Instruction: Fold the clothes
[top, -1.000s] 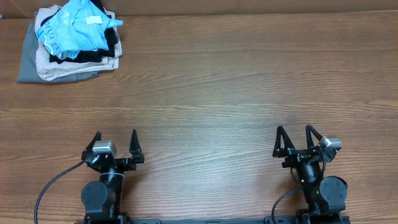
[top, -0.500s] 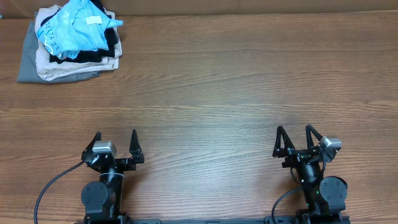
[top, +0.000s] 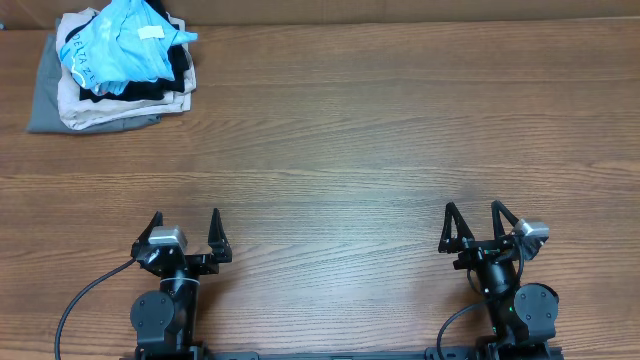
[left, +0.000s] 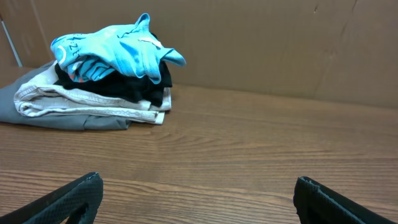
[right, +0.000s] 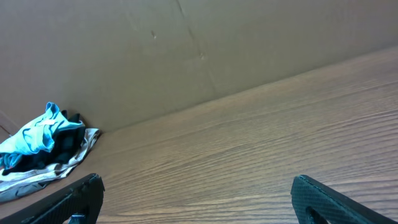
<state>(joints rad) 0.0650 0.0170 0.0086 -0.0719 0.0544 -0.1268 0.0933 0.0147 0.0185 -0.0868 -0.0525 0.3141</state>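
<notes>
The clothes, a crumpled sky-blue T-shirt (top: 122, 45) with a white neck tag, lie on top of a garment pile at the table's far left corner; the same shirt (left: 115, 51) shows in the left wrist view, and small (right: 38, 135) at the left edge of the right wrist view. My left gripper (top: 186, 232) rests near the front edge, open and holding nothing, far from the shirt. My right gripper (top: 471, 224) stands open at the front right, also holding nothing. In each wrist view, bare wood lies between the fingertips (left: 93, 186) (right: 93, 186).
Under the shirt lie a black garment (top: 150, 90), a folded beige one (top: 95, 110) and a grey one (top: 45, 95). A brown cardboard wall (left: 261, 43) backs the wooden table (top: 350, 140). Cables run from both grippers toward the front edge.
</notes>
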